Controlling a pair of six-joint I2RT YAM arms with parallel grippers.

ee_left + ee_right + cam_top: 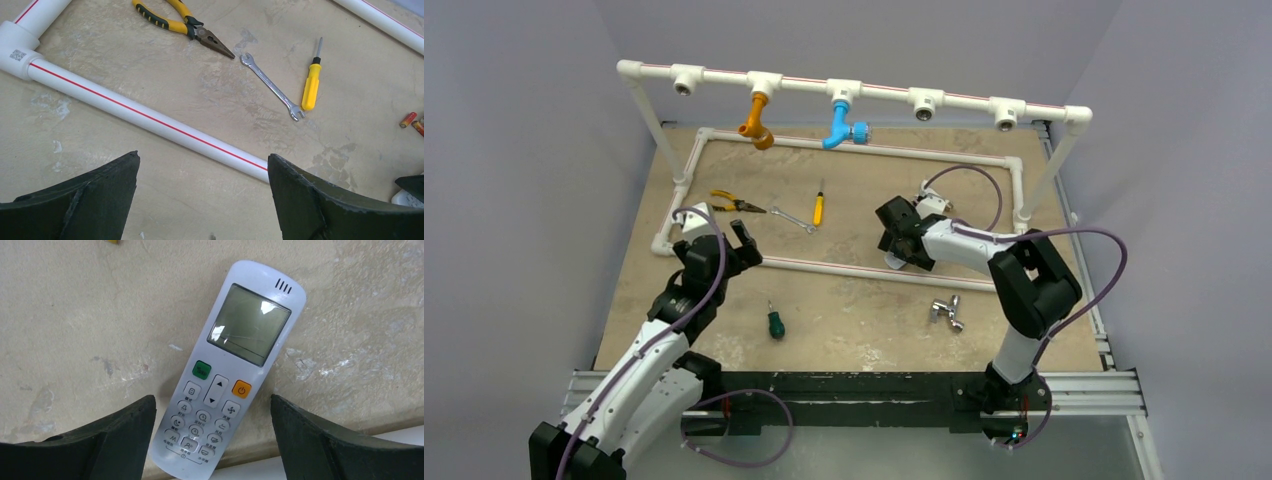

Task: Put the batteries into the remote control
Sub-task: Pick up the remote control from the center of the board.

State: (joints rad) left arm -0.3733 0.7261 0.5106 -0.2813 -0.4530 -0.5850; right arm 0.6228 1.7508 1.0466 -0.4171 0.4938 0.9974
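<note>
Between the spread fingers of the right end effector point(211, 397) lies the remote control point(227, 370), face up on the tabletop point(864, 310), with its grey screen pointing away from the wrist and its buttons toward it. Neither finger touches it: bare tabletop shows along both long edges, a little more on the right. Its button end lies just beside the near rail of the white pipe frame point(350, 455); I cannot tell whether it touches. The screen end has open surface beyond it.

The batteries point(407, 120) show best in the left wrist view, two small red-orange cylinders lying close together at the far right edge, one cut off by the frame. A strip of bare tabletop separates them from the yellow screwdriver point(311, 85), whose handle end is just beside the lower jaw of the wrench point(272, 87). The pliers point(185, 22) lie farther left, apart from both.

The left end effector point(203, 157) is wide open and empty, over the same near rail, which runs diagonally between its fingers. Outside the frame, nearer the arm bases, a green-handled screwdriver point(775, 322) and a metal tap fitting point(946, 312) lie well apart, with a wide stretch of bare tabletop between them.
</note>
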